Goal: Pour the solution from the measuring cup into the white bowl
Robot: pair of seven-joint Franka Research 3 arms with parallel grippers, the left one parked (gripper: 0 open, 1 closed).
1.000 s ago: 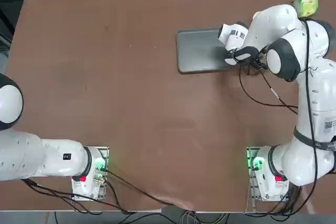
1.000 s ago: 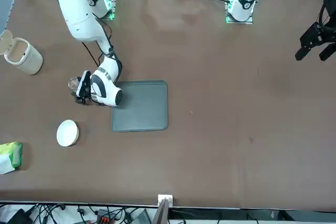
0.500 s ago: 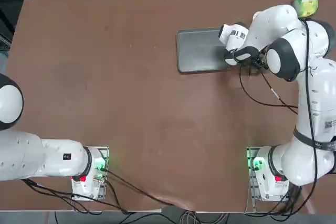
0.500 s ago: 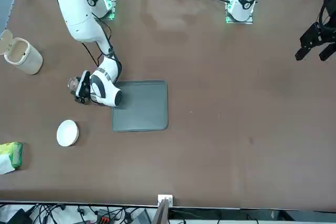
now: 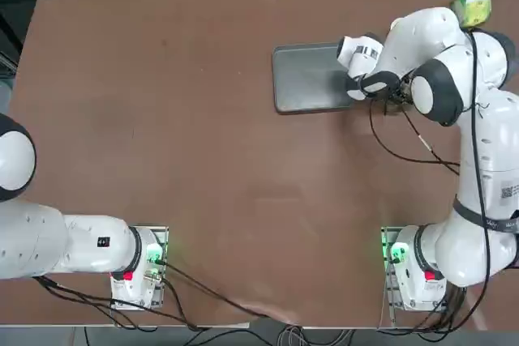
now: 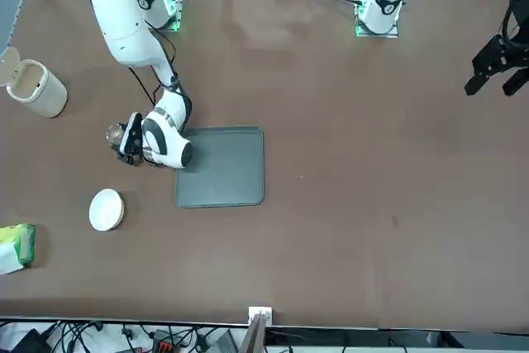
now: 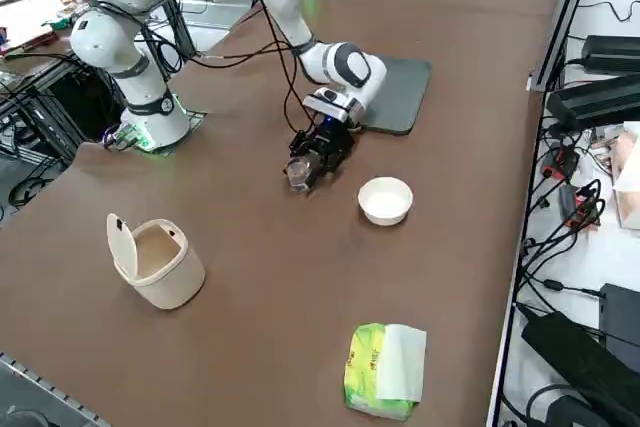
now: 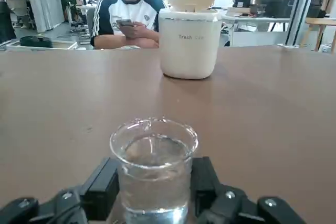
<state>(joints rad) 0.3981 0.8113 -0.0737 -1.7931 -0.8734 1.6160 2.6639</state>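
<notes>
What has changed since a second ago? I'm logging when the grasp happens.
The right gripper has closed on the measuring cup: its fingers now press the glass from both sides. The arm itself has barely shifted, and the cup stands upright on the table, not lifted. The white bowl, the grey tray and the lidded bin stayed where they were.

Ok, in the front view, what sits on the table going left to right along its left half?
Green-and-white packet → lidded whitish bin → white bowl → measuring cup, gripped in the right hand → grey tray.
</notes>
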